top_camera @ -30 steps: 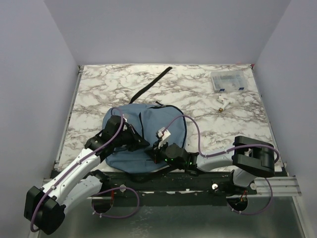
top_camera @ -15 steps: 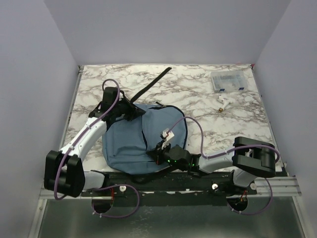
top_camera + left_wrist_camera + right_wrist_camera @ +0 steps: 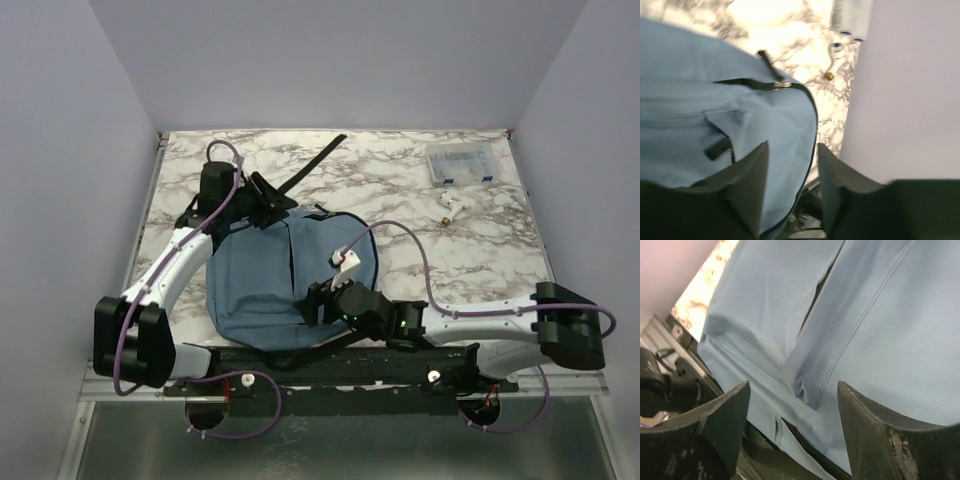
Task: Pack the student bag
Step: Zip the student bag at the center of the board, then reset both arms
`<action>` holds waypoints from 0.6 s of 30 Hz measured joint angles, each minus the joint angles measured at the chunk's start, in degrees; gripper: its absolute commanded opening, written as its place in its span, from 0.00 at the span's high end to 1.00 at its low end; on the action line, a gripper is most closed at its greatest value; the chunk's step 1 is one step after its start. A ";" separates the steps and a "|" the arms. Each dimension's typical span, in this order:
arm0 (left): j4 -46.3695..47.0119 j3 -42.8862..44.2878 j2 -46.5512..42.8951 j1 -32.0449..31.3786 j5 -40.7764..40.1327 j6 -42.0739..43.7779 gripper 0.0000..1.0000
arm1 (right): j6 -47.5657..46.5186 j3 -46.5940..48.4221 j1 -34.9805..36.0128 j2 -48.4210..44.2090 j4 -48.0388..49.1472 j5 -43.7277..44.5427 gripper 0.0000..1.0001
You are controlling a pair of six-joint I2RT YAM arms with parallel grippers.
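The left pincer (image 3: pixel 265 198) has moved a little farther back, to the far left corner of the student bag (image 3: pixel 255 285). Its fingers are spread. The bag lies flat on the marble surface (image 3: pixel 400 190), near the front edge. The right pincer (image 3: pixel 313 305) is over the bag's near side, spread too.

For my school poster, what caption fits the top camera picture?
Left gripper and right gripper, both open, at the student bag on a marble table.
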 measured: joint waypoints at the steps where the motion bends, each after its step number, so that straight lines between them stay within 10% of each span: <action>1: 1.01 -0.26 -1.42 0.02 0.31 0.74 0.44 | 0.02 1.57 0.13 -2.16 -4.07 1.86 0.17; 5: 3.96 -1.88 -12.24 0.33 2.47 5.81 0.39 | 0.24 10.25 0.20 -8.74 -19.85 9.77 0.00; 18: -2.12 5.27 -37.55 0.22 4.15 24.63 0.22 | -8.52 40.89 0.04 -21.31 -50.51 31.76 0.00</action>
